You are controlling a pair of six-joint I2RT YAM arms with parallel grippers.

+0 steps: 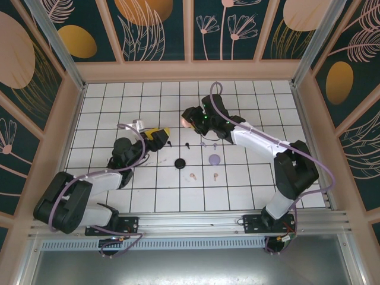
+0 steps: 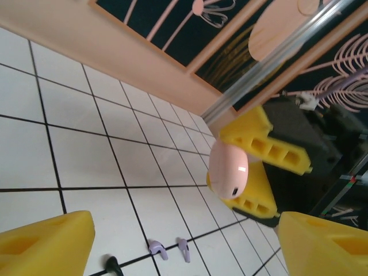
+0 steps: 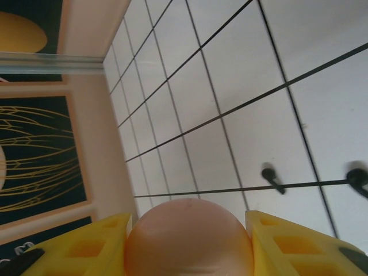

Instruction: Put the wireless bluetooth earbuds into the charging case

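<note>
walls (image 1: 190, 71) are standing far off. right gripper (image 1: 189, 119) is hugging the pink case (image 2: 228, 171), pink earbuds (image 1: 193, 176) lying nearer. left gripper (image 1: 157, 136) is gaping wide.

pink case (image 2: 228, 171): glossy smooth plastic | tiled table (image 2: 52, 155): smooth, faint sheen

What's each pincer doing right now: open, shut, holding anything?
Left pincer: open, holding nothing.
Right pincer: shut on the pink case.
</note>
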